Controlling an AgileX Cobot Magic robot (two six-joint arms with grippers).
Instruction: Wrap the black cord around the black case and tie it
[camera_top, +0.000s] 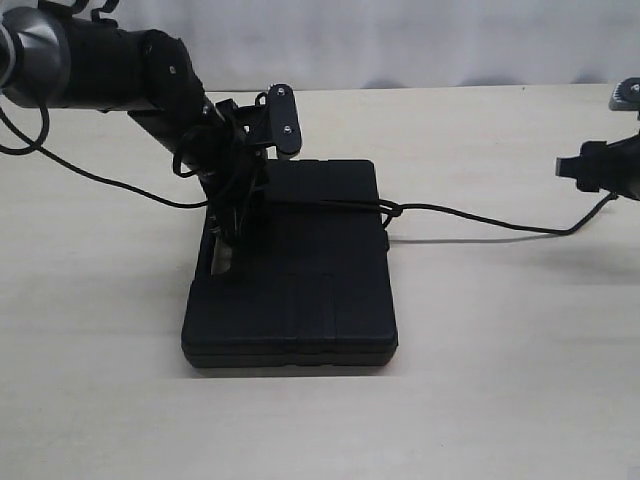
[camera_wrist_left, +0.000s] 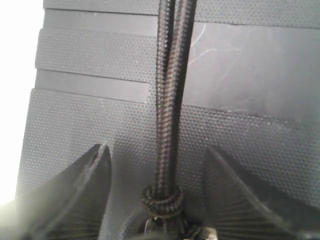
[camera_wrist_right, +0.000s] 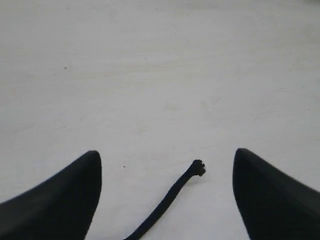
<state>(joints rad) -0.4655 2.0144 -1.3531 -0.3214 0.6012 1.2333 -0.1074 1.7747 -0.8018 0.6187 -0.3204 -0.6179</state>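
Note:
The black case (camera_top: 300, 280) lies flat in the middle of the table. The black cord (camera_top: 480, 222) crosses the case's top, forms a knot (camera_top: 388, 211) at its right edge and trails right over the table. My left gripper (camera_top: 228, 222) points down at the case's left side by the handle slot. In the left wrist view my left gripper (camera_wrist_left: 156, 149) is open, astride two cord strands (camera_wrist_left: 170, 100) and a small knot (camera_wrist_left: 162, 200) lying on the case (camera_wrist_left: 250, 100). My right gripper (camera_wrist_right: 166, 151) is open, and the cord's knotted tip (camera_wrist_right: 199, 167) lies on the table below its fingers.
The pale wooden table (camera_top: 500, 380) spreads round the case, with a white backdrop (camera_top: 400, 40) behind. A smooth arm cable (camera_top: 100, 180) loops over the table at the left. The right arm (camera_top: 610, 170) sits at the right edge of the exterior view.

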